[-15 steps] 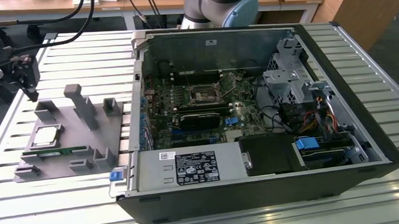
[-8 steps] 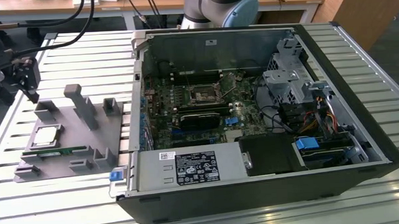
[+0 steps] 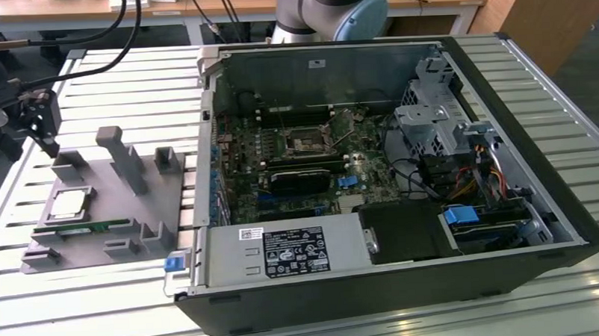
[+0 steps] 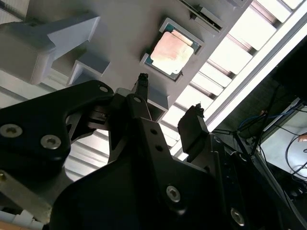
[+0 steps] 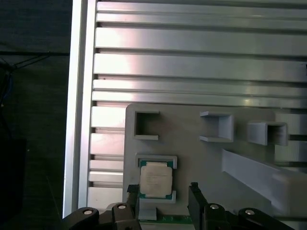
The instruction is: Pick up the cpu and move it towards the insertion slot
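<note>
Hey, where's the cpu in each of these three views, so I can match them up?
Exterior view: the cpu lies in the grey fixture, at the exterior view's left of the computer case.
Second wrist view: the cpu sits in its pocket, beyond the open jaws.
First wrist view: the cpu sits in its pocket, close by the jaw tips.
Shared landmark: the grey fixture around the chip.

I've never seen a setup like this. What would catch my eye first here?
The big open computer case takes up the middle of the exterior view, its green motherboard exposed with the square insertion slot near the centre. At the exterior view's left a grey holder carries the cpu. In the second wrist view the black gripper hangs open close to that cpu.
</note>
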You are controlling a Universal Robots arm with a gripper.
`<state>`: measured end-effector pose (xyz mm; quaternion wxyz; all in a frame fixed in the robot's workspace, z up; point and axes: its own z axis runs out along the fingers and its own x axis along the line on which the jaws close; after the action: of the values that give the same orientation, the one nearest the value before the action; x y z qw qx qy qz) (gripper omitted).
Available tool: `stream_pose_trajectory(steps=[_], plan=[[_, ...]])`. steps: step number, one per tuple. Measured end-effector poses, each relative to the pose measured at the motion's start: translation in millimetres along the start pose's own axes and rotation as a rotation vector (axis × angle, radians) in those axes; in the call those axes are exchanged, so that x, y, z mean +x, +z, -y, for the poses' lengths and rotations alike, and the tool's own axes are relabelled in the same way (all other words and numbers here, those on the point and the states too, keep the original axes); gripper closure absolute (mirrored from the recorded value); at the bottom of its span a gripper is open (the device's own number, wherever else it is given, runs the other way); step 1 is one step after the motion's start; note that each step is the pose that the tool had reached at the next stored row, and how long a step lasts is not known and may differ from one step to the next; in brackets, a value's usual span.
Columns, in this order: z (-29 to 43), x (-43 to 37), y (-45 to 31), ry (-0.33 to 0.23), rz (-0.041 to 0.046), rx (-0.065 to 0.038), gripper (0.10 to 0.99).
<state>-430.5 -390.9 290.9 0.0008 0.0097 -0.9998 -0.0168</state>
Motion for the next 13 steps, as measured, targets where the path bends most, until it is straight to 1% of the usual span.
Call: stream_pose_trajectory(steps=[13], plan=[[0.3,5.1,10.3,0.000,0.0004,0.000,0.557]])
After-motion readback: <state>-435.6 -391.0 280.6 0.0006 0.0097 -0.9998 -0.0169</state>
